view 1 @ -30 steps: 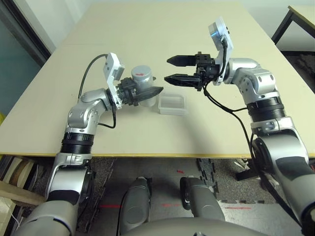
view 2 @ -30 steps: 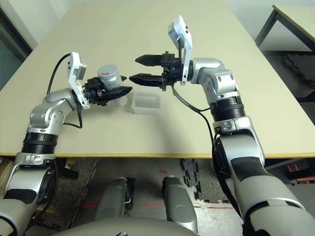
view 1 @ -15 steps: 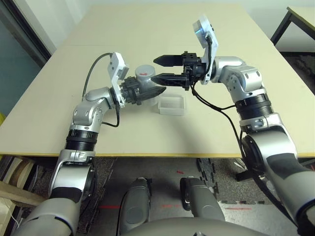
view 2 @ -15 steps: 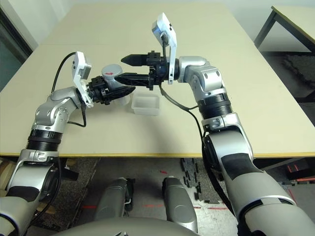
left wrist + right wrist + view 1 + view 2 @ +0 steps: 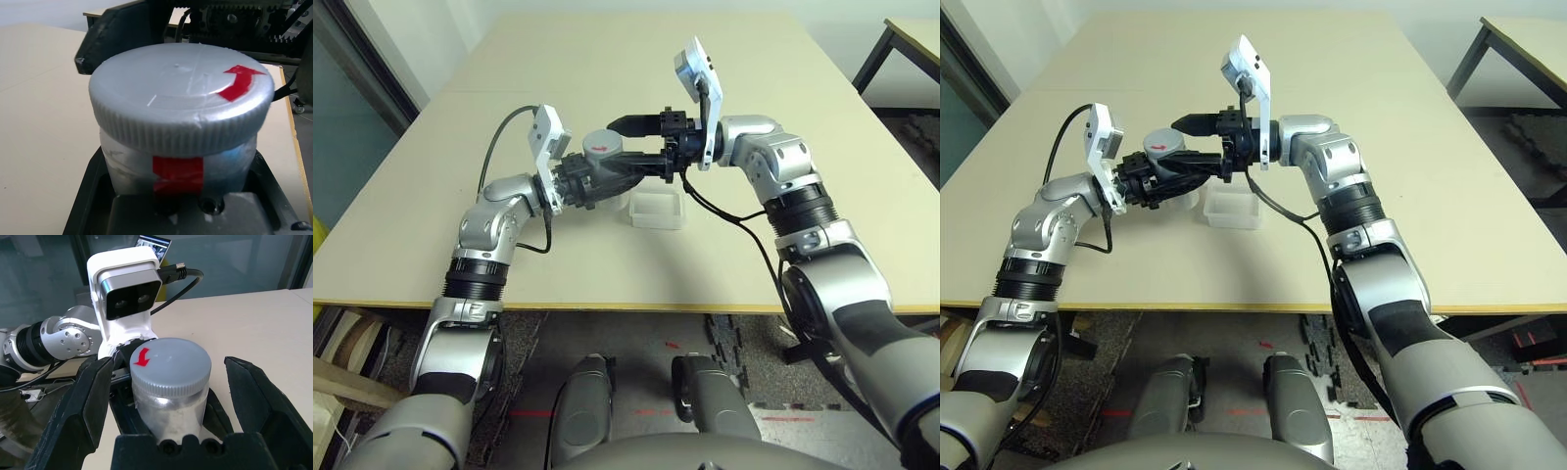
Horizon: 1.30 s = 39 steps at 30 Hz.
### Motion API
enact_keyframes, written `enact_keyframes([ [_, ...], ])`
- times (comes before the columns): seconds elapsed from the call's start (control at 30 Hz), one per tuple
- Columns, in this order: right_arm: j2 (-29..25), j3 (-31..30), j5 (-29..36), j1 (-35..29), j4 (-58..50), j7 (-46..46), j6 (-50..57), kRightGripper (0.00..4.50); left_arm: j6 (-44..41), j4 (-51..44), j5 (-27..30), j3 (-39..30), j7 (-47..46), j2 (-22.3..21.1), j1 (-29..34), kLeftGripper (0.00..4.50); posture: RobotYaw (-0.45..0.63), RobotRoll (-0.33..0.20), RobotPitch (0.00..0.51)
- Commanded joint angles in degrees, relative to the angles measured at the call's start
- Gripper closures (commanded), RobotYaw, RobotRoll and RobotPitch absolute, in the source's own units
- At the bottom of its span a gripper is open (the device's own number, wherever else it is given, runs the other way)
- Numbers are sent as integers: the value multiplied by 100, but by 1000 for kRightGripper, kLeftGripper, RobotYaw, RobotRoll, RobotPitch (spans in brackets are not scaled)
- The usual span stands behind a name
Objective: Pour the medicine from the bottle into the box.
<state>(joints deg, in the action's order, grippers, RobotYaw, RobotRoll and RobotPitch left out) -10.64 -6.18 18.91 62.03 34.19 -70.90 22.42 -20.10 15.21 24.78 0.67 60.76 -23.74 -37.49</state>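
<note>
The big pale table is under everything. On it sits the small clear box, with its open side up. It is near the bottle, on the side toward the robot's right arm, and below the two grippers.

The left gripper is closed around the bottle and holds it upright, with its fingers on both sides of it. The right gripper is wide open. Its two fingers are on either side of the bottle's top, and I can see a gap between each finger and the cap, so it is not squeezing anything.

The round grey cap is on top of the bottle. It has a bent red arrow on it. A red mark is on the bottle's side, just under the cap.
</note>
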Motion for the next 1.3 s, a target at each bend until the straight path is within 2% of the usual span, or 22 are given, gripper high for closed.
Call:
enact_keyframes([
  [0.03, 35, -65, -99, 89, 160, -27, -129, 0, 22, 13, -74, 49, 19, -12, -25, 1854, -15, 0, 88],
  [0.27, 132, -37, -172, 155, 345, 9, -289, 0, 30, 42, -86, 44, 26, -24, -26, 1854, -15, 0, 93],
  [0.37, 156, -13, -185, 180, 377, 16, -303, 619, 11, 30, -85, 45, 29, -38, -30, 1854, -15, 0, 97],
  [0.47, 166, 3, -187, 200, 411, 14, -320, 1709, -3, 35, -86, 47, 40, -52, -33, 1854, -16, 0, 98],
  [0.5, 168, 6, -188, 201, 414, 11, -323, 1914, -7, 31, -88, 49, 43, -58, -28, 1854, -16, 0, 99],
  [0.67, 152, -4, -212, 230, 497, -75, -423, 1913, -33, 28, -79, 51, 71, -85, -12, 1854, -16, 0, 103],
  [0.9, 115, 9, -136, 398, 867, -833, -841, 1913, -81, 70, -56, 60, 141, -122, -37, 1854, -20, 0, 109],
  [1.1, 280, 188, 106, 749, 1483, -1716, -1232, 1913, -155, 68, -28, 73, 207, -158, -50, 1854, -18, 0, 118],
  [1.3, 481, 385, 329, 1213, 2182, -2156, -1474, 1913, -271, -10, 5, 65, 258, -180, -11, 1854, -10, 0, 127],
])
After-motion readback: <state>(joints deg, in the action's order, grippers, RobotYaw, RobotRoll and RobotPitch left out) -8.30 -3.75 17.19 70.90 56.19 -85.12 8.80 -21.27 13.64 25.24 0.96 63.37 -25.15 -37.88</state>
